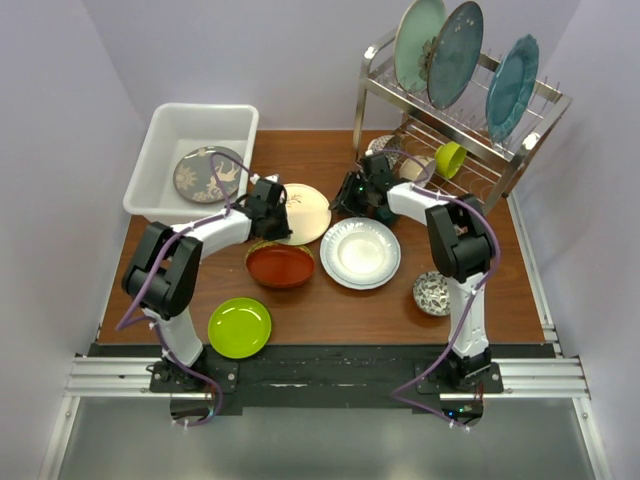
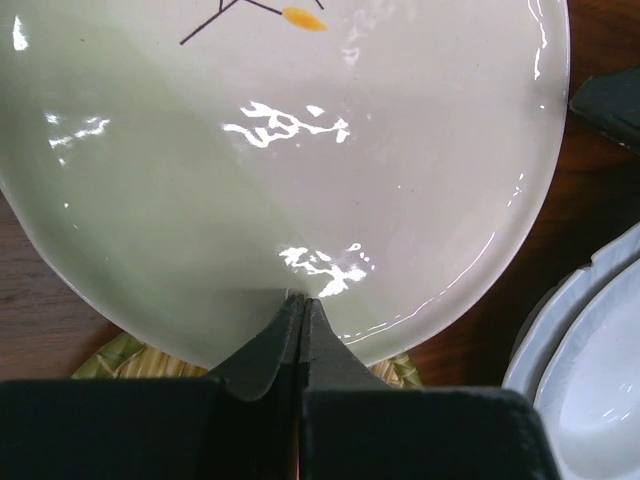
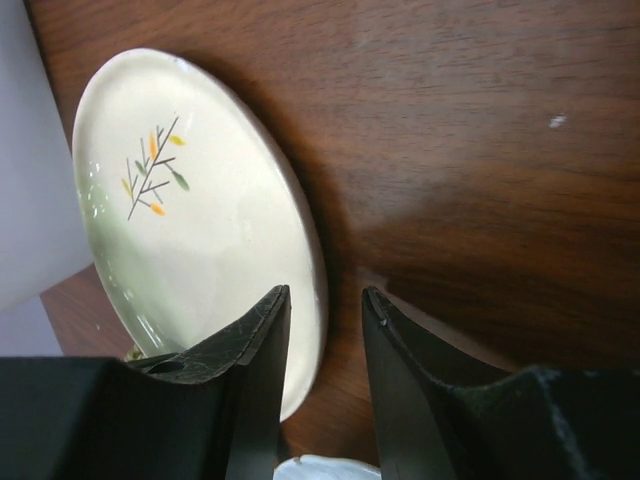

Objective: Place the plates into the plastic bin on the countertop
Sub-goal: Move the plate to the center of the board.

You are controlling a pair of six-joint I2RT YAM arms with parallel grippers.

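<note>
The cream plate (image 1: 308,213) with a twig motif lies mid-table, its right edge tilted up off the countertop (image 1: 330,150). My left gripper (image 1: 277,206) is shut, its tips (image 2: 302,298) resting on the plate's near rim (image 2: 300,150), nothing between them. My right gripper (image 1: 347,196) is open and straddles the plate's raised edge (image 3: 190,230): one finger over the plate, one over the wood (image 3: 326,292). The grey tree-pattern plate (image 1: 205,175) lies in the white plastic bin (image 1: 165,125). The red-brown (image 1: 280,266), white (image 1: 360,253) and lime green (image 1: 240,327) plates lie on the countertop. The woven yellow plate (image 2: 115,355) peeks from under the cream one.
A steel wire rack (image 1: 470,120) at the back right holds large teal and blue-grey plates and a small green cup (image 1: 449,158). A small patterned bowl (image 1: 433,293) sits near the right arm. The bin stands just left of the cream plate.
</note>
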